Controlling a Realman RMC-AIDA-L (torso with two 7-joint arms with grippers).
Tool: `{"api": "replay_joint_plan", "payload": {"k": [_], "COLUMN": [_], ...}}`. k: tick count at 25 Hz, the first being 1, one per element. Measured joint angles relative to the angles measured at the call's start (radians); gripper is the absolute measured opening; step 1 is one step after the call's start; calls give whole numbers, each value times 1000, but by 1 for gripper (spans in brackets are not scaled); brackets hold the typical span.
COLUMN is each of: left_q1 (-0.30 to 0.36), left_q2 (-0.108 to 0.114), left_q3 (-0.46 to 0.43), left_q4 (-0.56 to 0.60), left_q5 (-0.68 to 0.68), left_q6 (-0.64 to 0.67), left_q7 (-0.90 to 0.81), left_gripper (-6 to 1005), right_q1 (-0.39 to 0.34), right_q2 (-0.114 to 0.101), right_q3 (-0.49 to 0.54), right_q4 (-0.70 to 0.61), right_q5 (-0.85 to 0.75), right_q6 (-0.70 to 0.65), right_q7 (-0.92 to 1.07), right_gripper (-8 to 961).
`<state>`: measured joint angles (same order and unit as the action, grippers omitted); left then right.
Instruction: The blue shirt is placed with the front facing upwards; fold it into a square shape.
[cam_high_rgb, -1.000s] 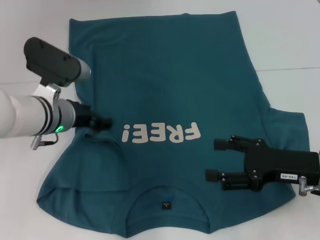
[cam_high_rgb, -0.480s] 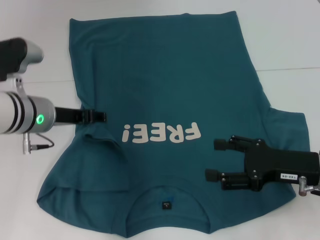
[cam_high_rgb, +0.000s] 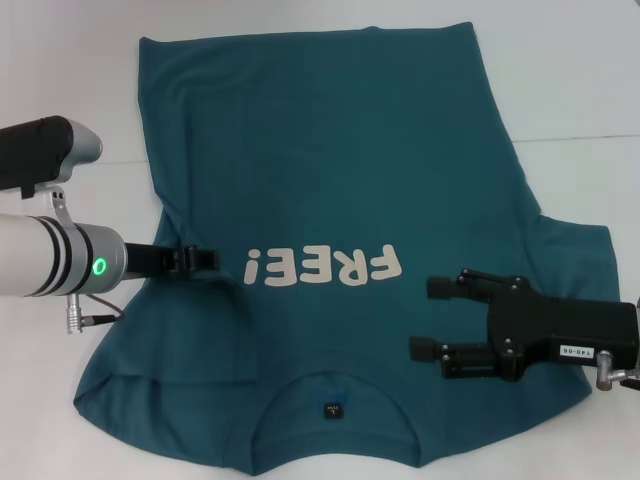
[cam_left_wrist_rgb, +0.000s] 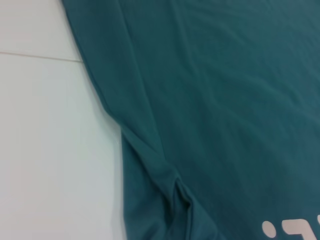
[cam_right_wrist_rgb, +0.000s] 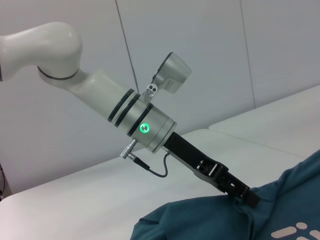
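Note:
The blue shirt (cam_high_rgb: 330, 160) lies front up on the white table, its cream "FREE!" lettering (cam_high_rgb: 325, 267) facing me and the collar label (cam_high_rgb: 332, 410) nearest me. My left gripper (cam_high_rgb: 208, 258) is at the shirt's left side by the sleeve, shut on a raised pinch of fabric. The right wrist view shows the same: the left gripper (cam_right_wrist_rgb: 248, 197) has its tips in the lifted cloth (cam_right_wrist_rgb: 210, 220). The left wrist view holds only the shirt's side edge (cam_left_wrist_rgb: 150, 150) with a crease. My right gripper (cam_high_rgb: 425, 318) sits open over the shirt's right side, near the right sleeve.
The white table (cam_high_rgb: 580, 80) surrounds the shirt, with a seam line (cam_high_rgb: 580, 138) across it at the right. There is bare table to the left of the shirt (cam_left_wrist_rgb: 50, 150). A pale wall (cam_right_wrist_rgb: 210, 60) stands behind the left arm.
The left arm's wrist has turned and its gripper has shifted slightly towards the collar end while staying at the shirt's left side. The right arm has stayed still.

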<state>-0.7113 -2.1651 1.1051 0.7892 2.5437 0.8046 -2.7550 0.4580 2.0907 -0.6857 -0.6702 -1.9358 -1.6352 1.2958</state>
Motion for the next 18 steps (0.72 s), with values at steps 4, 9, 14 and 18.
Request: {"api": "replay_joint_plan", "payload": {"k": [4,9,14,18], "left_q1": [-7,-26,-45,-17], "left_q2": [-1,-1,0,-3], "left_q3": [6,6,0,2], "left_q4": [-10,-60,-108,-56], "left_q5": [-43,-174,-322,-406], "left_q6": [-5,-47,-100,-93], "left_q7": [18,121,264,370], "left_gripper": [696,694,694,696], "right_q1": [1,5,6,3], "right_q2": [0,0,0,-3], "right_q3": [0,0,0,0], "right_q4": [1,1,-2,-4], "right_q5": [0,0,2,28], "right_q6": [0,0,-2,-4], "right_q7": [0,0,0,13], "right_gripper": [946,947,946,945]}}
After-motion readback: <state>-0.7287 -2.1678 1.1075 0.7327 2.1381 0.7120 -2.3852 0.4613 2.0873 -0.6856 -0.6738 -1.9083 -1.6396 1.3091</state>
